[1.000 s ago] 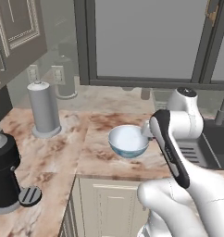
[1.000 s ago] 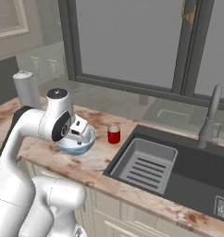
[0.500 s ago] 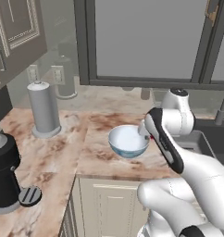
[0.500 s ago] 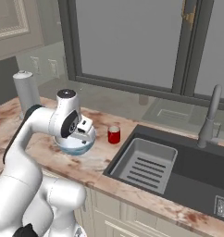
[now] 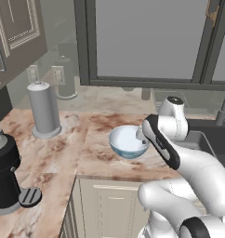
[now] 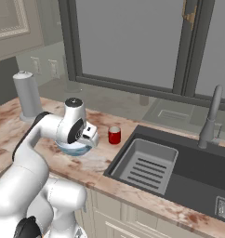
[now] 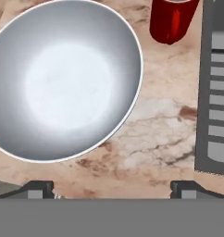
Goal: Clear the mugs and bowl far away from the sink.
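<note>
1. As the arm hangs above the marble counter [image 6: 93,169], the gripper [image 7: 112,187] is released, its jaws spread wide and grasping nothing.
2. The bowl [image 5: 128,142] stands upright on the counter, left of the sink [image 6: 179,162], directly below the gripper.
3. The red mug [image 6: 114,135] stands between bowl and sink, just beside the sink's edge.
4. The drainer insert [image 6: 144,166] lies in the sink's left part.

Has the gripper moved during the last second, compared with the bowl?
Yes. In the right base view the gripper has shifted from over the bowl toward the red mug and sink.
</note>
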Tool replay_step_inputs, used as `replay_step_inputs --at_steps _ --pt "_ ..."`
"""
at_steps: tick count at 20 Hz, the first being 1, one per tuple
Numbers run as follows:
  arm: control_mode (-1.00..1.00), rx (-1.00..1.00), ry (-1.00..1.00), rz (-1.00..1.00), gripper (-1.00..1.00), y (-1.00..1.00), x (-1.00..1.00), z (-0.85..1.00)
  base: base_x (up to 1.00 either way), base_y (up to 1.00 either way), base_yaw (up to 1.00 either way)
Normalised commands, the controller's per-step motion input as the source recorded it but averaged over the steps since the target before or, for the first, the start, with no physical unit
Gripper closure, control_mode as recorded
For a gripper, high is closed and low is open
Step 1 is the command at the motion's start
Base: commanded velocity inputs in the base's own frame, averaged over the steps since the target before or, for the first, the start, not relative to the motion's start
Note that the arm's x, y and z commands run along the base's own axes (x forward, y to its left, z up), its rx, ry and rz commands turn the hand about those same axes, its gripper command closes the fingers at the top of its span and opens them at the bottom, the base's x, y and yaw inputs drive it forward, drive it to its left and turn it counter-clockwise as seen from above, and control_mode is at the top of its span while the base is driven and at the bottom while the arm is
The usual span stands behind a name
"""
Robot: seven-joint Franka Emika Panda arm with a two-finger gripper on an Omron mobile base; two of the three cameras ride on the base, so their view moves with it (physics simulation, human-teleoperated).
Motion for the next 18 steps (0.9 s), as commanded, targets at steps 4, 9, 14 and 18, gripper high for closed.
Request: replay_step_inputs --at_steps 4,9,14,18 --pt "-1.00 0.07 0.00 0.00 -1.00 -0.01 0.37 -0.37 0.00 0.00 0.00" --pt "-1.00 0.07 0.00 0.00 -1.00 -0.02 0.42 -0.32 0.00 0.00 0.00" --pt "-1.00 0.01 0.02 0.00 -1.00 0.00 0.34 -0.03 0.00 0.00 0.00" --pt "-1.00 0.01 0.05 0.00 -1.00 0.00 0.24 0.00 0.00 0.00 0.00"
